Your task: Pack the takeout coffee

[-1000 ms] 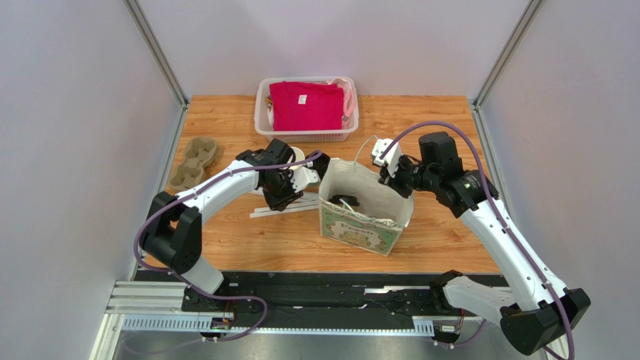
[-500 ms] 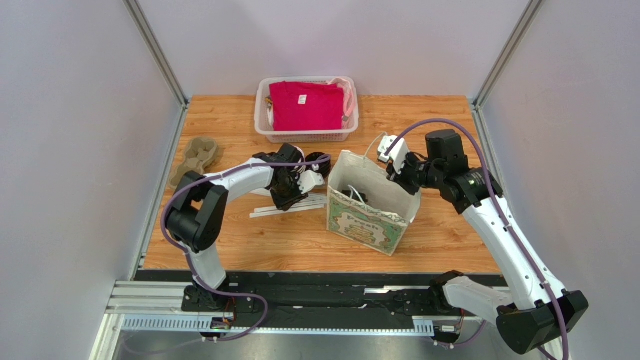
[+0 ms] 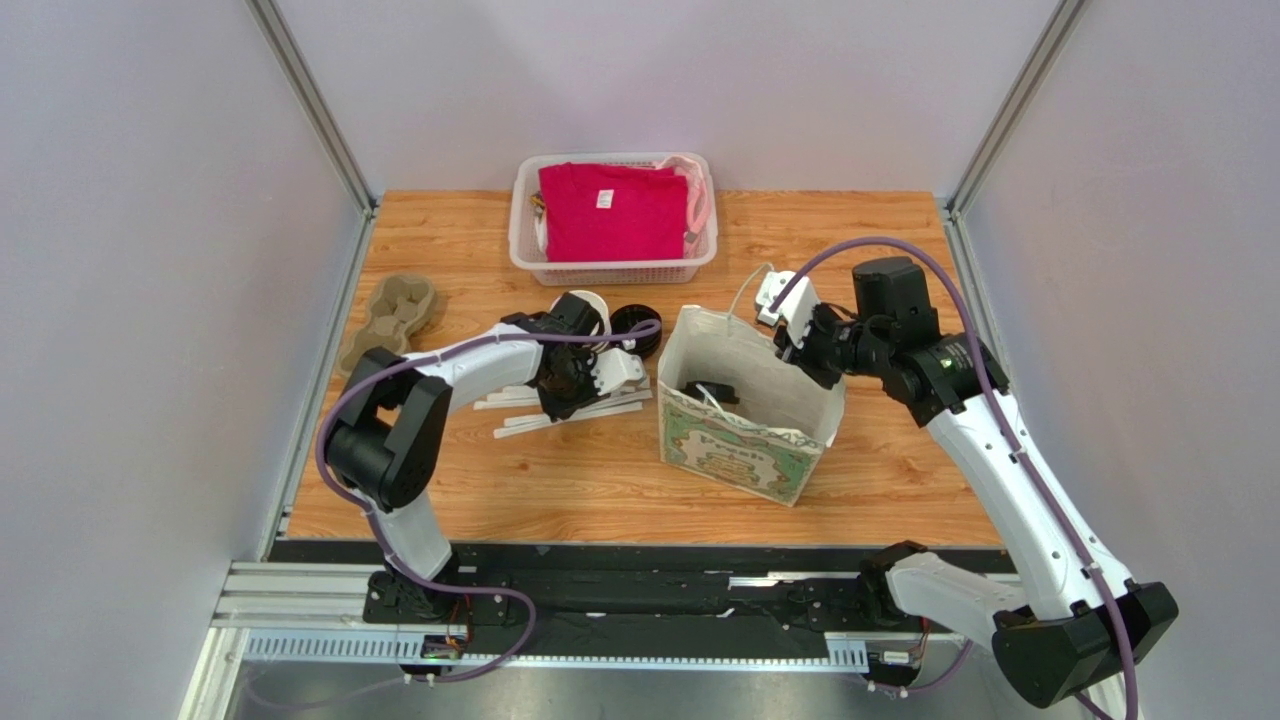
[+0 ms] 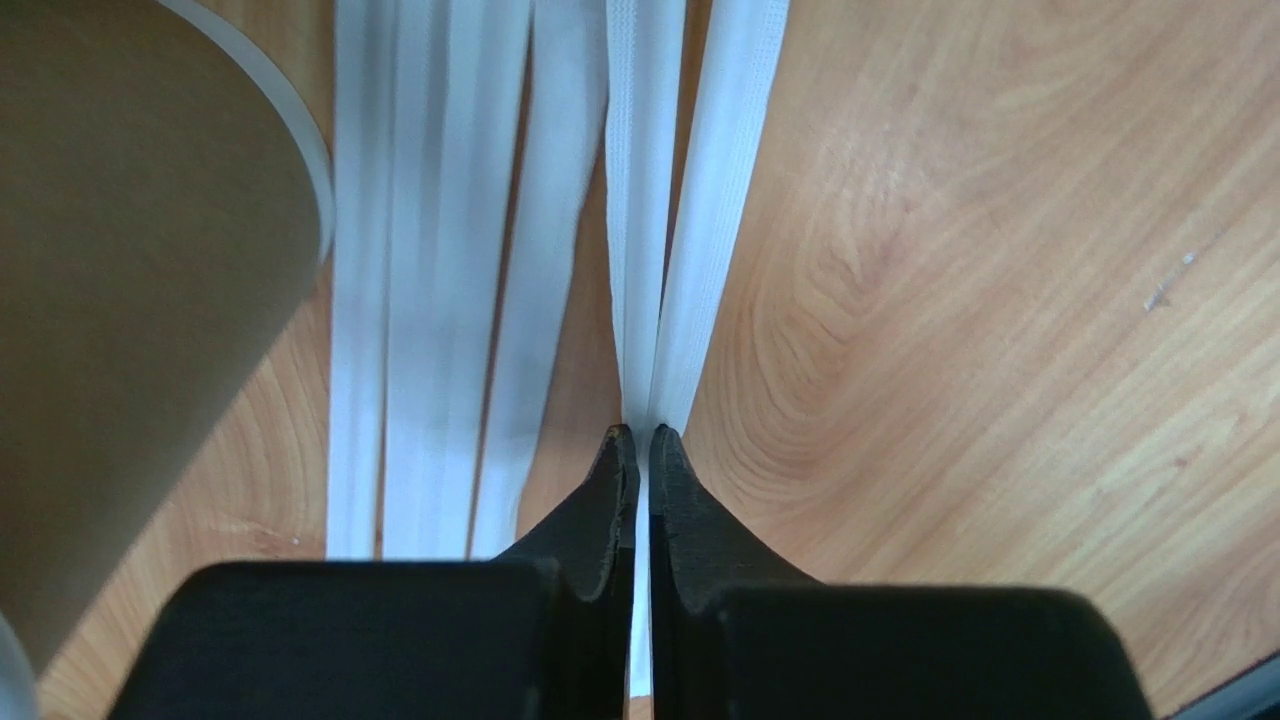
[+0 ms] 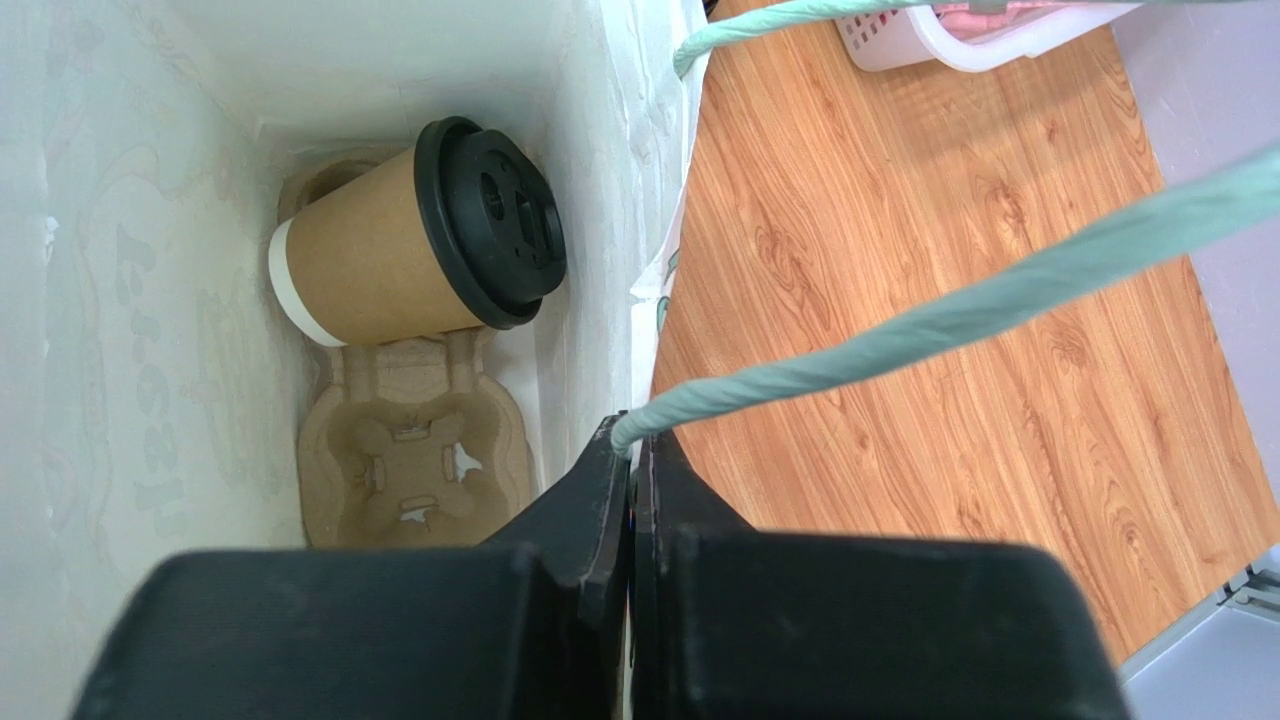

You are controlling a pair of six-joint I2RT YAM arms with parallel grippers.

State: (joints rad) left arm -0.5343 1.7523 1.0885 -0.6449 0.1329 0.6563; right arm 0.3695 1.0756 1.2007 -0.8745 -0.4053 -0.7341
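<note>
The takeout coffee, a tan cup with a black lid, lies tilted on a pulp cup carrier at the bottom of the paper bag. Its lid shows in the top view. My right gripper is shut on the bag's rim where the teal cord handle joins it, and it also shows in the top view. My left gripper is low over the table left of the bag, shut on a white wrapped straw.
Several white straws lie spread under the left gripper. A stack of tan cups and spare black lids stand just behind it. A second pulp carrier sits far left. A white basket with red cloth is at the back.
The left gripper has drawn away from the bag, down onto the straws, and the straws have shifted left and fanned out. The bag has shifted slightly right. The right gripper keeps its hold.
</note>
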